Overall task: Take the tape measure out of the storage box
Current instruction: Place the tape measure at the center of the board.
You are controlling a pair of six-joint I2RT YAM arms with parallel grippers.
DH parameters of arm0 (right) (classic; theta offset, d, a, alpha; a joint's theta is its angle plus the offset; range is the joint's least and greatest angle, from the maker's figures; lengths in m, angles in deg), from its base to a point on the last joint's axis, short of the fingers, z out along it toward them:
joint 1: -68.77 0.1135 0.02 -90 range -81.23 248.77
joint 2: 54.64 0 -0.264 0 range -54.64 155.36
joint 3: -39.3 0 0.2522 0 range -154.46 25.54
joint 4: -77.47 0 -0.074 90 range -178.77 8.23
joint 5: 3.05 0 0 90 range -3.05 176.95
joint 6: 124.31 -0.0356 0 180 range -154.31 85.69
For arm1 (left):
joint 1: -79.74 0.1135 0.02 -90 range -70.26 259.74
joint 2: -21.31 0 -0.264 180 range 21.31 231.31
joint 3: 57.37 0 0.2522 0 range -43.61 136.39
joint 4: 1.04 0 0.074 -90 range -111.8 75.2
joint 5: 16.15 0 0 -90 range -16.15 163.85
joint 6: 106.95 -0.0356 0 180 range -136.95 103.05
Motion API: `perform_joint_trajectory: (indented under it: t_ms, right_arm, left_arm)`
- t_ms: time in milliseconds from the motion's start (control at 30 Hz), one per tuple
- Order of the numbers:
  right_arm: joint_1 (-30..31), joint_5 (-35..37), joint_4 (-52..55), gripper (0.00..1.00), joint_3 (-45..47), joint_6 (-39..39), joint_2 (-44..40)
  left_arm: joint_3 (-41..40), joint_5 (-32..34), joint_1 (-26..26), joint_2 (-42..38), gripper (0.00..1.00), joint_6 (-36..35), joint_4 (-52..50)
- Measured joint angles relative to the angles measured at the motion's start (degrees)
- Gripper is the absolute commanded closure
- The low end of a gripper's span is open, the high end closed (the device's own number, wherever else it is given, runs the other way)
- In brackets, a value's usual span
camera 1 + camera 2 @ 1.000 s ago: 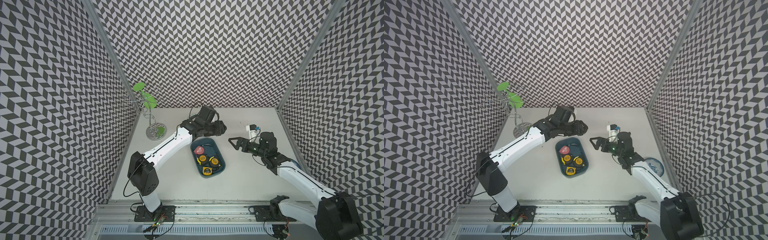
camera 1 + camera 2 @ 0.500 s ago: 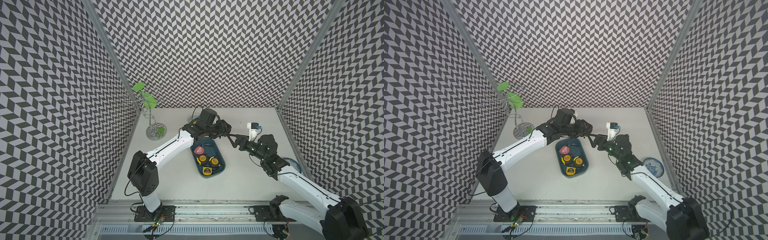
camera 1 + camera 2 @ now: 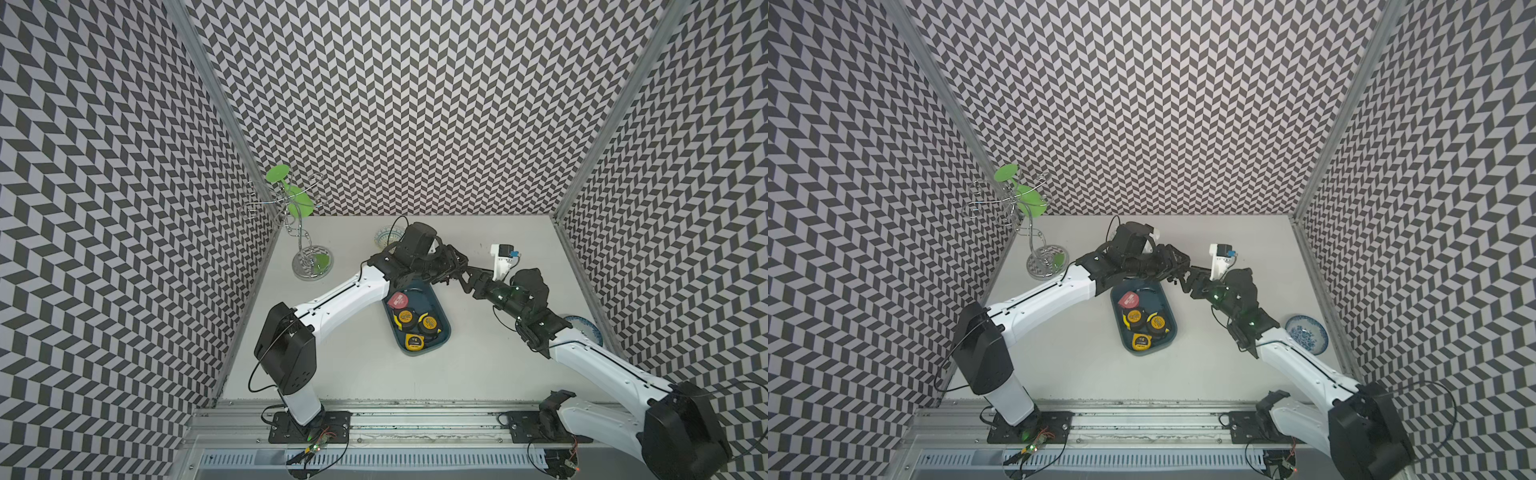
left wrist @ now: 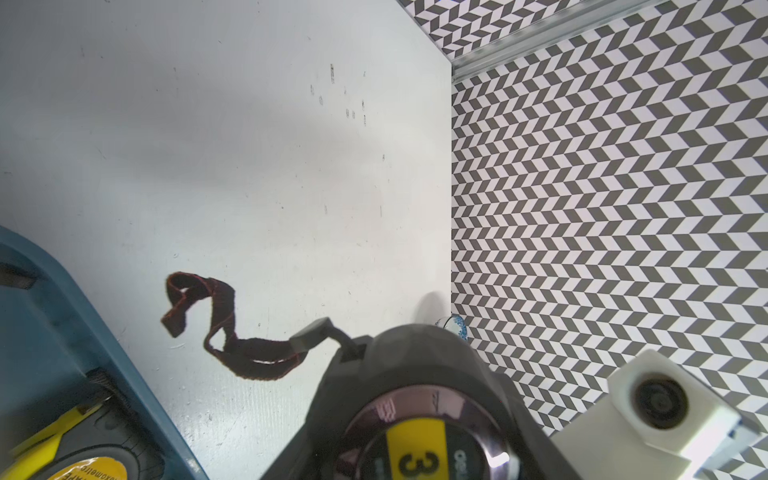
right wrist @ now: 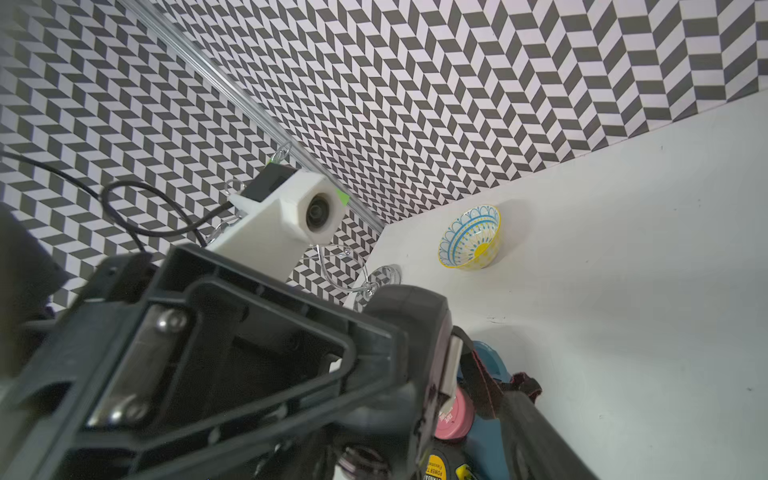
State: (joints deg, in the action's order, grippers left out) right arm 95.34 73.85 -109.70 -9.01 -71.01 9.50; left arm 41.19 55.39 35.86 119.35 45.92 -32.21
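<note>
The left claw is pressed onto a dark grey tape measure with a round yellow label showing a "3". The left wrist view shows the case filling the near edge, with its dark red wrist strap hanging loose below it. The right claw meets the left claw tip to tip. Both top views show dark fingers overlapping there, and I cannot tell whether the right claw is spread or pinching the case. In the right wrist view the tape measure sits at the end of the left claw's black frame.

The tape measure is in the air, out of the storage box and by its far right corner. The teal box lies on the white surface between the arms. Inside it are a pink tape measure, two black tape measures with yellow labels and a yellow tape measure.

Farther out, a yellow and blue bowl stands near the back wall. A blue and white bowl sits beside the right arm. A wire stand with green leaves stands in the far left corner.
</note>
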Motion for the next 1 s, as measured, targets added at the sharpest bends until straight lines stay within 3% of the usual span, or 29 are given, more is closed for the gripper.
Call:
perform_joint_trajectory:
  t_ms: [67,267,333,500,733,1000]
  right_arm:
    - [0.2,0.0,-0.7,0.50,0.0,-0.2,0.1]
    - [0.7,0.2,-1.9,0.84,-0.2,-0.4,0.4]
    - [0.7,0.3,-1.8,0.87,-0.2,-0.4,0.4]
    - [0.8,0.7,-1.8,0.88,-0.2,-0.6,0.3]
    - [-2.6,2.8,0.6,0.88,2.6,-2.5,0.3]
    - [-15.0,-8.5,-1.2,0.88,6.9,-7.6,6.5]
  left_arm:
    - [0.0,-0.3,0.0,0.0,1.00,0.0,0.3]
    - [-0.1,0.3,0.2,0.0,1.00,0.0,1.0]
    - [-0.1,0.4,0.1,0.0,0.98,0.0,1.1]
    - [-0.1,0.5,0.2,0.0,0.01,-0.9,1.2]
    - [-1.2,1.6,1.5,-3.7,0.00,-5.2,0.2]
    - [-6.6,7.5,6.3,-8.9,0.00,-13.1,-5.0]
